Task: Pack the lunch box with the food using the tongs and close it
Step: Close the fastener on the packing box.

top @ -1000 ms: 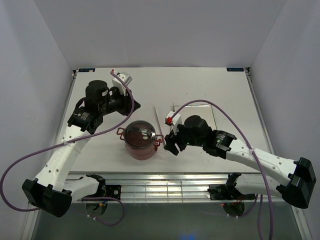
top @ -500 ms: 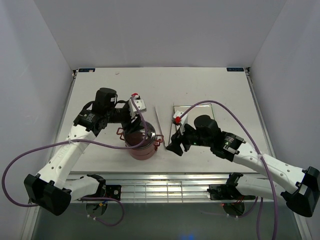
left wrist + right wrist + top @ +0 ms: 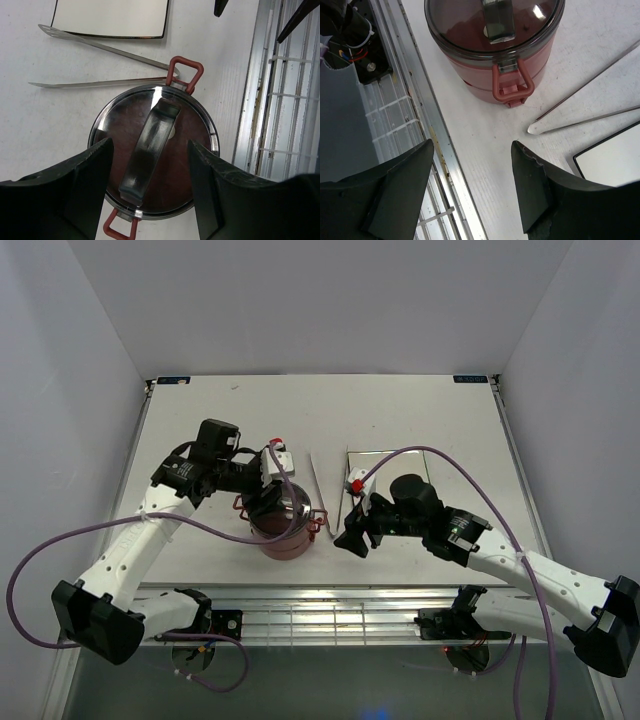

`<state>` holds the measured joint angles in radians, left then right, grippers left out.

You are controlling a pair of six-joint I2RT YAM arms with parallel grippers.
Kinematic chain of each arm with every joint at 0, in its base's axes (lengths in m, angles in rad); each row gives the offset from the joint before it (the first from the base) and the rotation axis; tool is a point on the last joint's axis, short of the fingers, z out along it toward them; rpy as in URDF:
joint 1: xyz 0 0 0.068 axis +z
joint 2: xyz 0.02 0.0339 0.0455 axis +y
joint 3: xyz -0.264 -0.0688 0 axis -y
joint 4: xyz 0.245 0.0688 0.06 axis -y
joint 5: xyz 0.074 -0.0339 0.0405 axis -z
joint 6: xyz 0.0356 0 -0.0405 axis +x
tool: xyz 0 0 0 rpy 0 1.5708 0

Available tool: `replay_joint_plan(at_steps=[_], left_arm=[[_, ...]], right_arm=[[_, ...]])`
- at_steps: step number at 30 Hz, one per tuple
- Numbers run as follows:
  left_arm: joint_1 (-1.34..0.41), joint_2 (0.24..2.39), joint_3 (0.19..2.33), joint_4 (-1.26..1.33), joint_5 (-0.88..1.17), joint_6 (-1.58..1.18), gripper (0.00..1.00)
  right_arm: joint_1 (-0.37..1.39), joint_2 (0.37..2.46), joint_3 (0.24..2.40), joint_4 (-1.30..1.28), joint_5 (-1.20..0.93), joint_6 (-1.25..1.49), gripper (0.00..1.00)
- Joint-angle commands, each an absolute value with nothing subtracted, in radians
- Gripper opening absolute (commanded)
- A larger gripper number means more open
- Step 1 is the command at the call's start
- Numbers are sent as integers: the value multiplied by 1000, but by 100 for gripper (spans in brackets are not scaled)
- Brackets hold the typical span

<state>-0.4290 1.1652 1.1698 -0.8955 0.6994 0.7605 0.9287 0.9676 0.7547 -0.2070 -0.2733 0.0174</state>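
The round dusty-red tiered lunch box (image 3: 197,125) stands directly beneath the left gripper (image 3: 150,145), closed under its smoky grey cover, with a dark arched handle (image 3: 150,150) across the top. Beyond the box from that gripper the long slim silver metal tongs (image 3: 95,45) lie flat on the white table (image 3: 30,130). Their joined end lies just beside a red clasp (image 3: 187,70), and the white square plate (image 3: 110,15) lies past them. The left arm reaches in from the left with its wrist turned down. Its fingers are spread wide on either side of the handle and hold nothing. The right gripper (image 3: 472,147) hovers beside the box's other clasp, close to the slotted metal rail (image 3: 410,105). Its fingers are wide apart and empty, and its arm crosses over the plate.
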Motion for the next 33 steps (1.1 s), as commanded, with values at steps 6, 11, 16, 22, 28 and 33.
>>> replay_joint_plan(at_steps=[6, 11, 16, 22, 28, 33], left_arm=[[-443, 1224, 1132, -862, 689, 833, 68], [-446, 1224, 1063, -795, 652, 831, 64], [-453, 1221, 1005, -726, 646, 793, 60], [-471, 1250, 954, -690, 510, 752, 52], [-474, 1238, 922, -658, 396, 713, 52], [-474, 1236, 913, -653, 305, 669, 51]], right_arm=[[920, 965, 767, -155, -288, 5, 69], [896, 1015, 808, -152, -242, 18, 69], [827, 1075, 851, -80, -313, 78, 68], [807, 1126, 865, -38, -327, 103, 68], [790, 1180, 903, -15, -252, 143, 66], [784, 1226, 946, -12, -187, 166, 64]])
